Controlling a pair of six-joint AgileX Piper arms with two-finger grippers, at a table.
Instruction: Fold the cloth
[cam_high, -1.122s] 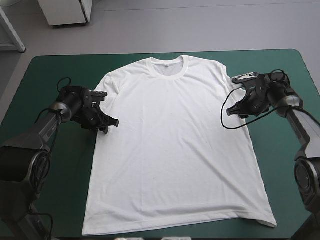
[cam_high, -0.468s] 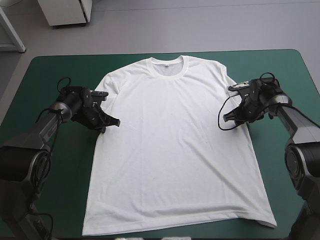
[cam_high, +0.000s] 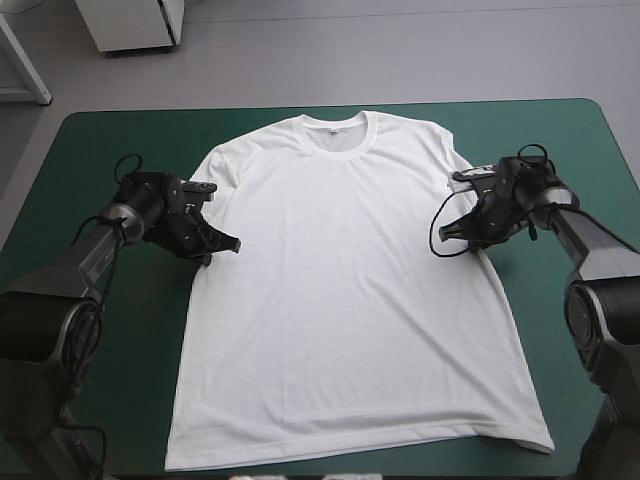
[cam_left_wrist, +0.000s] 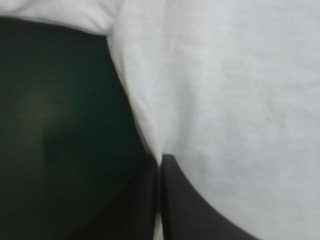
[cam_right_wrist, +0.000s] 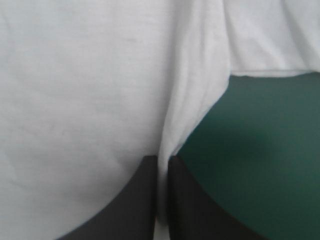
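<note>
The white T-shirt (cam_high: 345, 280) lies spread flat on the teal-green cover, collar toward the far edge. My left gripper (cam_high: 222, 245) sits at the shirt's left side edge just under the sleeve, shut on a pinch of cloth; in the left wrist view the T-shirt (cam_left_wrist: 225, 95) runs down between the gripper's (cam_left_wrist: 160, 162) black fingers. My right gripper (cam_high: 458, 228) is at the right side edge under the other sleeve. In the right wrist view a fold of the T-shirt (cam_right_wrist: 90, 95) is drawn up into the shut gripper (cam_right_wrist: 162, 162).
Bare teal-green cover (cam_high: 90, 150) borders the shirt on both sides and at the far edge. The hem lies close to the table's near edge. A white cabinet (cam_high: 130, 22) stands on the floor beyond the far left corner.
The right gripper has slid inward, toward the shirt's middle, and shut on the side edge. The left gripper has barely shifted.
</note>
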